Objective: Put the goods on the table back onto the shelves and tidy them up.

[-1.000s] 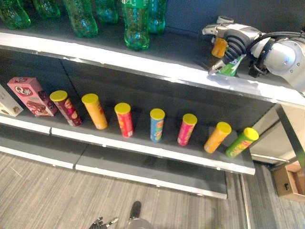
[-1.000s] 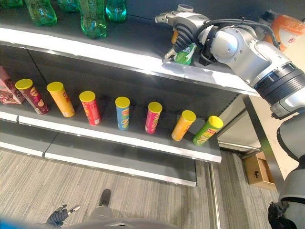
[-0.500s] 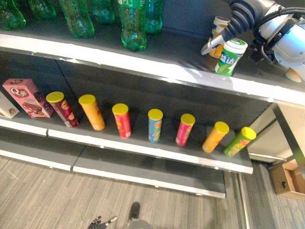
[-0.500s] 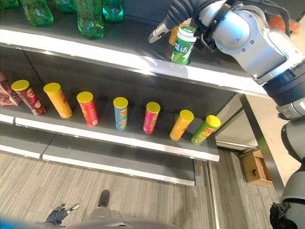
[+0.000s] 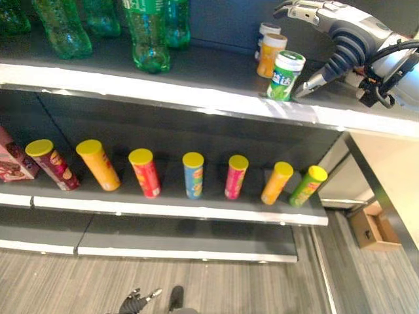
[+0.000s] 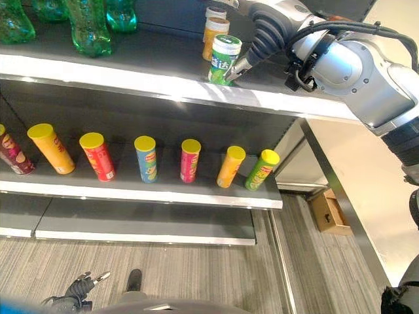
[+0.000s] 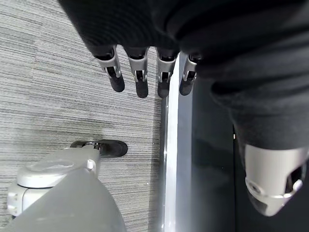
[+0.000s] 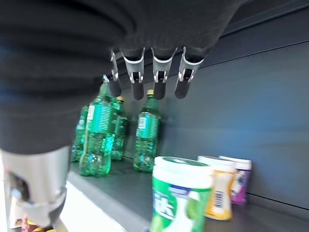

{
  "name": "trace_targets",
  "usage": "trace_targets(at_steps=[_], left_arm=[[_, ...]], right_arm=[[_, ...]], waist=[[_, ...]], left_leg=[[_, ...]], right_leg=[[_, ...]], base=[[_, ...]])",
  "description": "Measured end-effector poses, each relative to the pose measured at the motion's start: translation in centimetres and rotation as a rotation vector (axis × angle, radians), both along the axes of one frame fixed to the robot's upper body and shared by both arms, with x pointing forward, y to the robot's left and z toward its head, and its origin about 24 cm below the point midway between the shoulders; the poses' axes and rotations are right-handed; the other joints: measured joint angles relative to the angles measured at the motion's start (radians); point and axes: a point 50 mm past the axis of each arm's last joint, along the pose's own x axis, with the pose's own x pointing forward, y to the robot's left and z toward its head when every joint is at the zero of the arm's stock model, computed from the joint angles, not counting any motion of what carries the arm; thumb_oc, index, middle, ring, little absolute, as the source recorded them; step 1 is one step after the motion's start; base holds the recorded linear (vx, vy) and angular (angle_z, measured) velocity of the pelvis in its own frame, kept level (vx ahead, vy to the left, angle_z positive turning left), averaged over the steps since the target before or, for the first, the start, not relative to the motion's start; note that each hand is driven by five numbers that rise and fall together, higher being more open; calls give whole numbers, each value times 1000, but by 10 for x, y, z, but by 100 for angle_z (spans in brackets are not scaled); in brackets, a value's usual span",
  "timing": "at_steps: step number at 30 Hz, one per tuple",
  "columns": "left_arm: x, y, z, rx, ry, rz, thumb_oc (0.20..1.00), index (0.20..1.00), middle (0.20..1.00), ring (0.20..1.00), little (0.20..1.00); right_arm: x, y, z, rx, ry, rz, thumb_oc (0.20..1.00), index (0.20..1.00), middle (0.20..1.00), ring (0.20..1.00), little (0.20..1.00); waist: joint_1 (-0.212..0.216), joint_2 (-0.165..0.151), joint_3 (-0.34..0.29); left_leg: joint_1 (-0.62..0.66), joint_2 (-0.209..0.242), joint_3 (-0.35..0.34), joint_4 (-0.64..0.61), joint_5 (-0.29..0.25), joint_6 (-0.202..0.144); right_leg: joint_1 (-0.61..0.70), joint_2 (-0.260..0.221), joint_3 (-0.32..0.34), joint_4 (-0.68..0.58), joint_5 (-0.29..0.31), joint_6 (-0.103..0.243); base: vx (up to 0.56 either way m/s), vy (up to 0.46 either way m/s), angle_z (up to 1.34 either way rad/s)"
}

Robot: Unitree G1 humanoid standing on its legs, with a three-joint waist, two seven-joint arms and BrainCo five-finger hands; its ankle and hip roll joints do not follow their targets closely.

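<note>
Just below the fingers of the right hand [image 6: 265, 26], a green gum bottle [image 6: 224, 60] stands upright on the top shelf [image 6: 163, 82], its long axis vertical and its white-rimmed green lid pointing up. That hand hovers above and slightly to the bottle's right with its fingers [image 8: 159, 79] straight and spread apart, holding nothing; its thumb [image 6: 237, 68] reaches down beside the bottle's base, though whether it touches cannot be told. Beyond the green bottle from the hand stands an orange gum bottle [image 6: 213, 36], also upright, and a third small bottle with a purple label [image 8: 237, 179] just past that one (its lower part is hidden behind the orange one). Farther along the shelf away from the hand stand several green soda bottles [image 5: 147, 36]. On the lower shelf [image 5: 177, 209] a row of yellow-lidded chip cans [image 5: 192, 174] stands side by side. Down near the floor [image 7: 58, 96] hangs the left hand [image 7: 145, 77], fingers straight and relaxed, empty.
</note>
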Motion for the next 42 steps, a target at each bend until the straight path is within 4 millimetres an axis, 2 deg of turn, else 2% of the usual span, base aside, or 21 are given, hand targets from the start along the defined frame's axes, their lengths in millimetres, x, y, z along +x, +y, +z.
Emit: trace_targets(at_steps=[8,17,28,36,42], left_arm=[[-4,0,-1,-2,10,4,1000,1000,1000,1000,1000],[-8,-7,-4,-22,17,6,1000,1000,1000,1000,1000],[-10,-7,-5,-22,23,8,1000,1000,1000,1000,1000],[-10,-7,-5,-23,22,8,1000,1000,1000,1000,1000],[-11,-7,-5,-23,25,9,1000,1000,1000,1000,1000]], right_arm=[[7,-10,-11,9,42,-45,1000,1000,1000,1000,1000],[31,-55,-36,36,132,-273,1000,1000,1000,1000,1000],[32,-57,-47,25,170,-279,1000,1000,1000,1000,1000],[28,-44,-56,-9,201,-217,1000,1000,1000,1000,1000],[28,-44,-61,-12,216,-218,1000,1000,1000,1000,1000]], waist=[[-20,7,-2],[-17,45,-24],[-16,46,-25],[-16,40,-23],[-14,36,-22]], left_leg=[[10,5,12,0,-1,-1],[12,16,14,0,-1,-1],[11,15,14,-5,-1,-1],[8,15,15,-5,-2,-2],[4,15,14,0,-2,-2]], right_leg=[[0,1,15,0,2,-2],[0,10,19,0,6,-7],[-1,10,19,0,6,-7],[-6,10,20,0,6,-7],[-10,10,20,0,6,-7]], base=[[-5,-4,-4],[0,-2,0],[0,0,0],[0,0,0],[0,0,0]])
